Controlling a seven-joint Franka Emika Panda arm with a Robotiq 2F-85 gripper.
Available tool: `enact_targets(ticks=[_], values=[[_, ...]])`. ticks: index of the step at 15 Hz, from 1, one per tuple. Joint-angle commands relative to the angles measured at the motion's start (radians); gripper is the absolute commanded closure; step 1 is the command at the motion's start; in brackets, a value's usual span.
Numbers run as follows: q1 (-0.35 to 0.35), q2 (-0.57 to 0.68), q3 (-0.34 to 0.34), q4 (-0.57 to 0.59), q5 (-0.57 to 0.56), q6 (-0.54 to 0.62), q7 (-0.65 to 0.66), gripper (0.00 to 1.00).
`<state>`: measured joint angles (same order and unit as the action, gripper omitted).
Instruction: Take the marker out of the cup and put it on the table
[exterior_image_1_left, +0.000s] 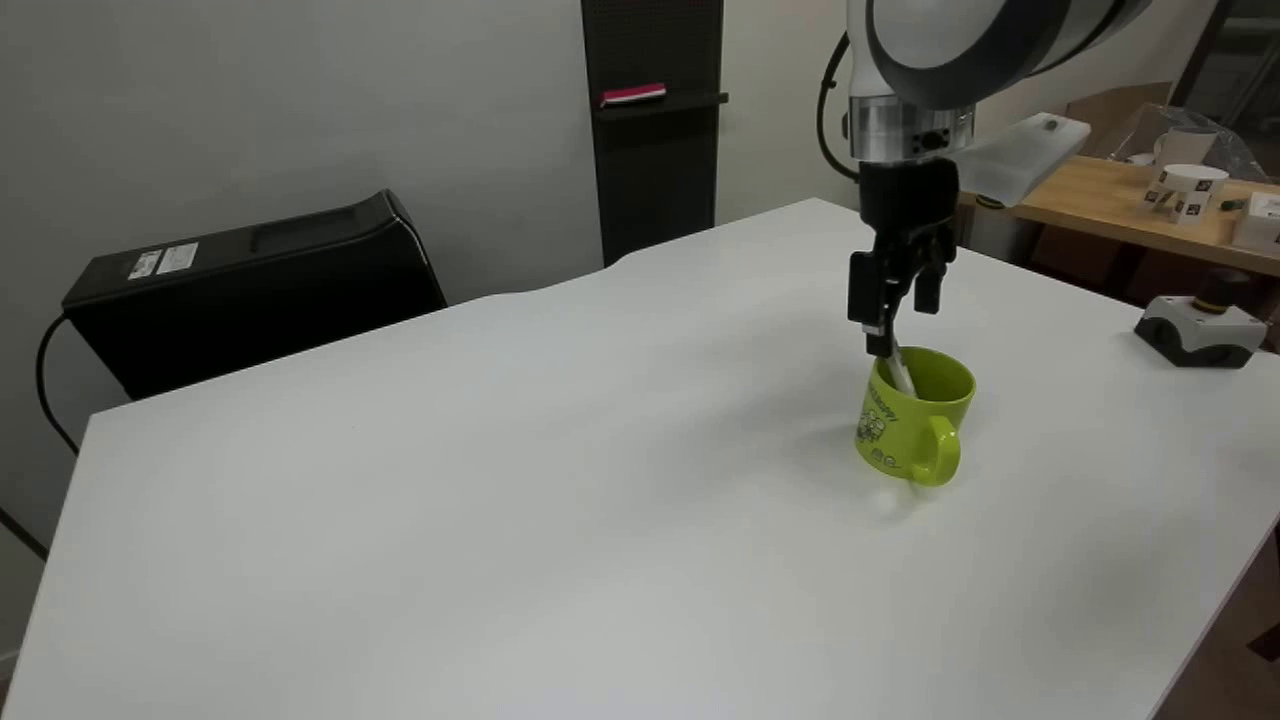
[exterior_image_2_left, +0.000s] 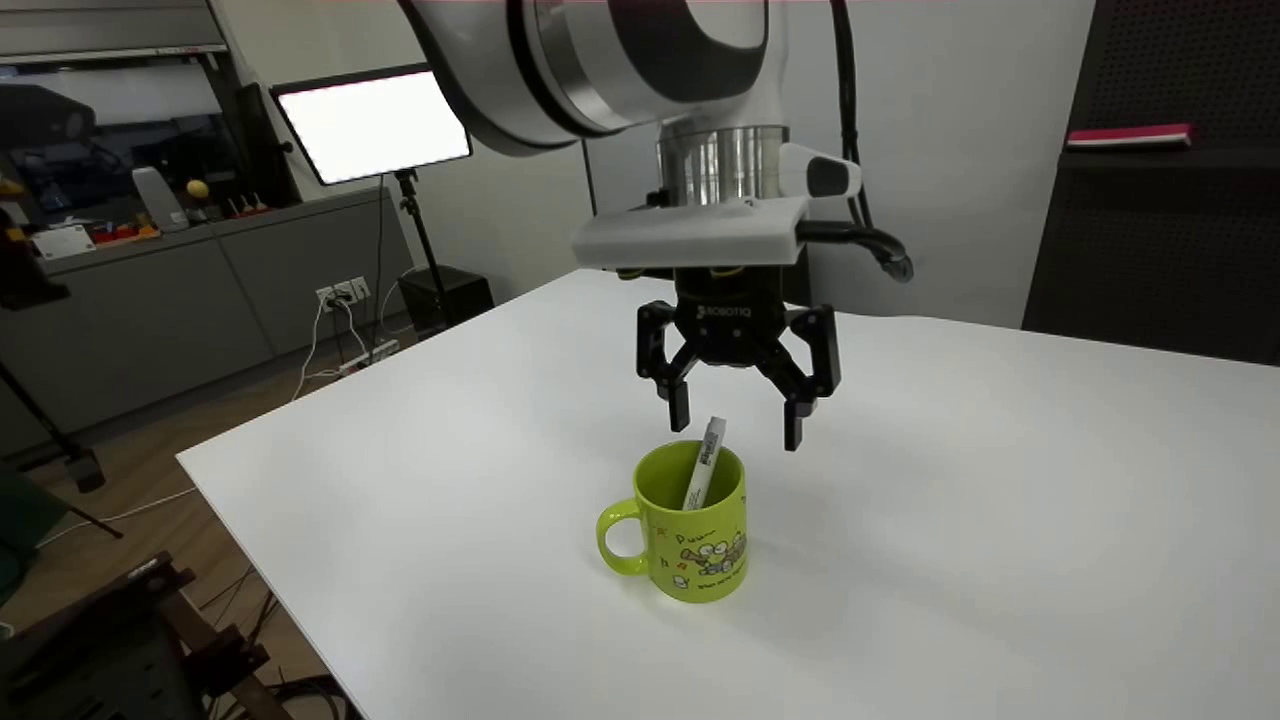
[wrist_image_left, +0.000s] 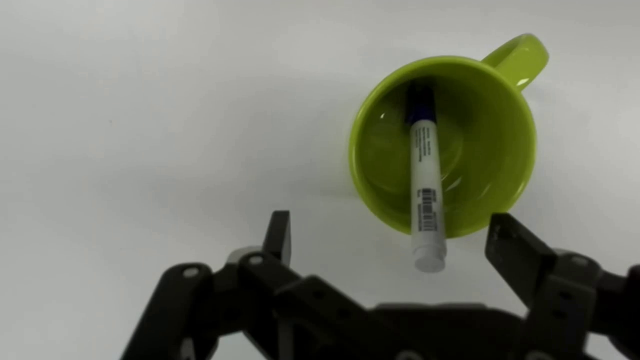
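Observation:
A yellow-green cup (exterior_image_1_left: 905, 435) stands upright on the white table (exterior_image_1_left: 450, 520). It shows in both exterior views (exterior_image_2_left: 697, 560) and the wrist view (wrist_image_left: 520, 140). A white marker (exterior_image_2_left: 706, 462) leans in the cup, its plain white end sticking out above the rim. In the wrist view its dark blue cap end is down inside the cup, and the marker's barcode (wrist_image_left: 427, 210) faces up. My gripper (exterior_image_2_left: 737, 425) is open and empty above the cup. In the wrist view the marker's upper end lies between the spread fingers (wrist_image_left: 392, 235), apart from both.
The cup's handle (exterior_image_2_left: 618, 540) sticks out to one side. A grey and black button box (exterior_image_1_left: 1200, 330) sits near the table edge. A black machine (exterior_image_1_left: 260, 290) stands behind the table. A lit panel (exterior_image_2_left: 375, 125) on a stand is beyond the table.

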<state>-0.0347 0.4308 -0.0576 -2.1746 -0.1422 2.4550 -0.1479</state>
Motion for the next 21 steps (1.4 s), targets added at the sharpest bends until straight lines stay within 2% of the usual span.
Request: enact_targets(ticks=[1,2,3,13,17,21], values=[[0.018,0.017,-0.008,0.009,-0.025,0.031,0.056,0.0],[0.022,0.022,-0.009,0.01,-0.027,0.035,0.06,0.25],[0.026,0.028,-0.012,0.012,-0.033,0.039,0.065,0.26],[0.085,0.095,-0.057,0.076,-0.125,-0.022,0.176,0.94],[0.089,0.132,-0.074,0.161,-0.131,-0.115,0.208,1.0],[0.078,0.151,-0.086,0.237,-0.129,-0.187,0.223,0.99]])
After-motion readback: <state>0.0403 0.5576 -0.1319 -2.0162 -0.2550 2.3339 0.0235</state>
